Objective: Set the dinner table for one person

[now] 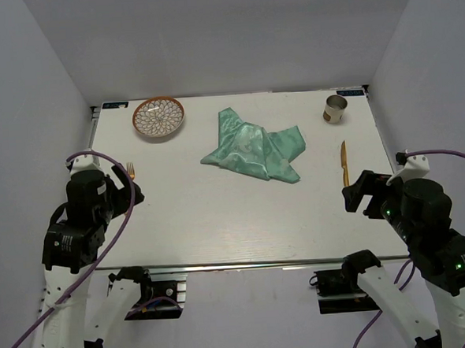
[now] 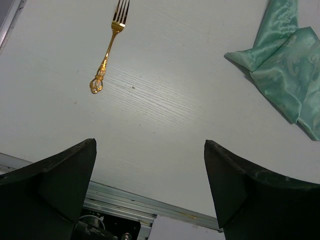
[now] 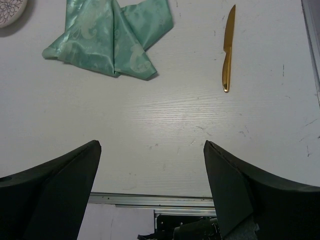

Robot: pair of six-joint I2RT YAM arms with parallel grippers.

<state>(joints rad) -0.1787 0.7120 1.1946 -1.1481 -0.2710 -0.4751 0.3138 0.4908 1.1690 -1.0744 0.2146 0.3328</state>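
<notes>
The table (image 1: 220, 230) lies before both arms and is not yet set. At its left edge the left gripper (image 2: 150, 144) is held apart and empty, with the fork (image 2: 107, 50) just ahead. The plate (image 1: 159, 117) is found at the far left corner, the crumpled cloth (image 1: 255, 149) mid-table toward the far edge, the cup (image 1: 335, 108), perhaps metal, at the far right corner, and the knife (image 3: 228, 50) along the right edge. The right gripper (image 3: 152, 144) is spread too. The cloth should probably be taken first, by its right edge.
</notes>
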